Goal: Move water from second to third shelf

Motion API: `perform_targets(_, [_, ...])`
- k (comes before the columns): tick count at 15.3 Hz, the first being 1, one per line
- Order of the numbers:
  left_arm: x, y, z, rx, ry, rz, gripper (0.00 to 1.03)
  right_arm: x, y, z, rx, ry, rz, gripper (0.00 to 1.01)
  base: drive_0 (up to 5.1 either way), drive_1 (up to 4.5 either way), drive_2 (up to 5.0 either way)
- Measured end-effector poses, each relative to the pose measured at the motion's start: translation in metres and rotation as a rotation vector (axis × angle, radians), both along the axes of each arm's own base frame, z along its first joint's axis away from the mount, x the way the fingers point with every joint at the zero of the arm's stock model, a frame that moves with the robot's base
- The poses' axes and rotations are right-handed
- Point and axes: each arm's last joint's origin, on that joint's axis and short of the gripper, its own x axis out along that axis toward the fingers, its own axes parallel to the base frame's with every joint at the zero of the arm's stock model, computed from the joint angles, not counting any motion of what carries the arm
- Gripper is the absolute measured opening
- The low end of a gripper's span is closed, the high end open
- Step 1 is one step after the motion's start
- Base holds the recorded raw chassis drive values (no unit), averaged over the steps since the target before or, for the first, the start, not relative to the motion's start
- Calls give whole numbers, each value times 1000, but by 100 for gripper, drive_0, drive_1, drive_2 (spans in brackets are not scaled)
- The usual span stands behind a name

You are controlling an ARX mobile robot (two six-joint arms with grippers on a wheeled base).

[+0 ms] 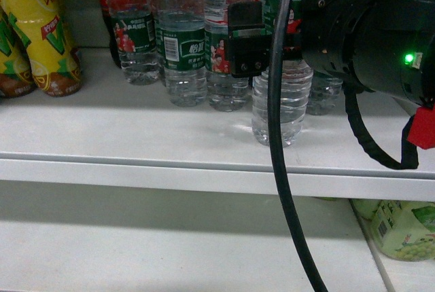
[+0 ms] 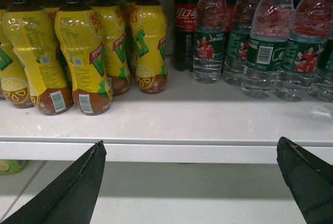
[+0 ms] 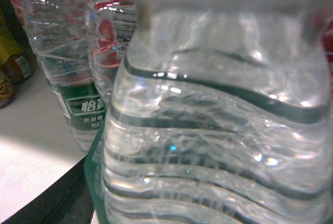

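Note:
A clear ribbed water bottle with a green label stands on the white shelf, pulled forward of its row and close to the front lip. My right gripper is open around it at label height; one black finger shows on the bottle's left, the other is hidden. In the right wrist view the water bottle fills the frame, with a dark finger at its lower left. My left gripper hangs open and empty in front of the shelf edge, well to the left.
More water bottles stand in a row behind. Yellow drink bottles fill the shelf's left and cola bottles stand at the back. A black cable hangs in front. The lower shelf holds a pale green bottle at right.

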Motion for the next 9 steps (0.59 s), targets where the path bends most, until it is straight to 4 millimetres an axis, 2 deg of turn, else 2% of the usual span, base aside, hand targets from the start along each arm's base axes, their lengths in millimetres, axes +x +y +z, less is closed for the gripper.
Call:
perform_targets(3, [0, 0, 0, 0, 0, 0, 98, 5, 2, 4, 0, 6, -30, 98, 0, 0, 0])
perform_targets(4, [0, 0, 0, 0, 0, 0, 98, 5, 2, 4, 6, 11, -38, 93, 0, 0, 0])
perform_targets(5, [0, 0, 0, 0, 0, 0, 98, 2, 8, 3, 14, 24, -31, 62, 0, 0, 0])
perform_targets(7, [0, 0, 0, 0, 0, 0, 98, -1, 7, 5, 16, 30, -36, 48, 0, 0, 0])
perform_targets(9, [0, 0, 0, 0, 0, 0, 98, -10, 4, 6, 24, 32, -33, 44, 0, 0, 0])
